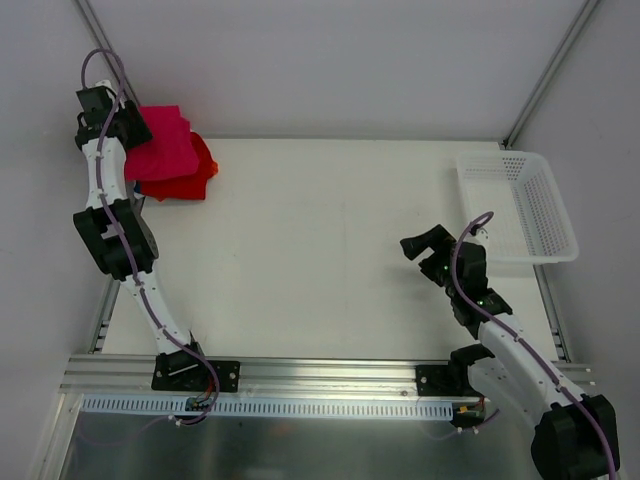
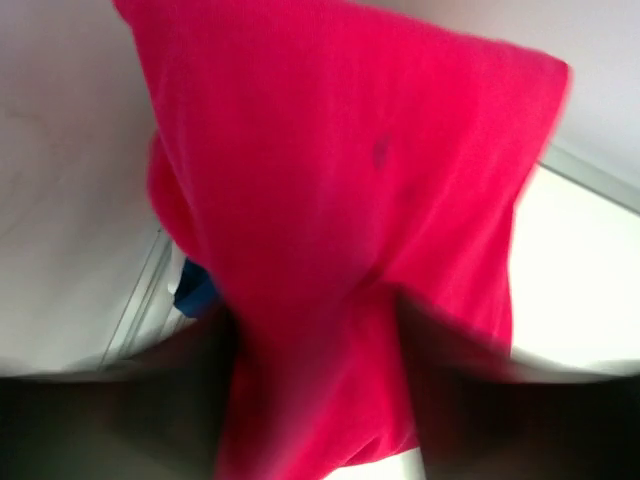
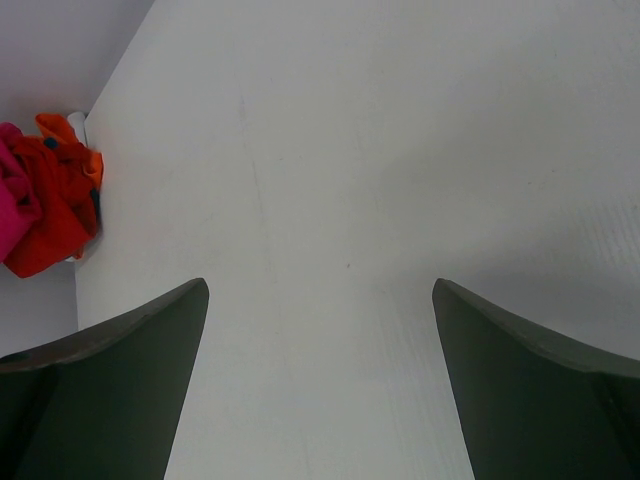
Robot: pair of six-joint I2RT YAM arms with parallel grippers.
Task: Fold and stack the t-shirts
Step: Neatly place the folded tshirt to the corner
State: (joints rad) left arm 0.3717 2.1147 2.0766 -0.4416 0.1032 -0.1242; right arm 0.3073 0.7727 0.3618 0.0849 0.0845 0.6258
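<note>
Top external alone shows the basket (image 1: 520, 257); grip of left hand (image 2: 315, 340) on the crimson-pink t-shirt (image 2: 350, 180) unclear, right hand (image 3: 320, 286) released.

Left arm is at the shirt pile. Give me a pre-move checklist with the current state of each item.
1. Top shirt over pile: ok. The crimson-pink t-shirt lies over the red t-shirt at the far-left corner.
2. Left fingers free of cloth: cannot tell. Pink cloth fills the gap between them and the wrist view is blurred.
3. Pile edges aligned: not ok. The red shirt sticks out to the right and looks rumpled from the right wrist view.
4. Right fingers open and empty: ok. They are above the bare table.
5. Basket clear of both arms: not ok. It sits at the far right, with the right gripper over its near-left corner.
</note>
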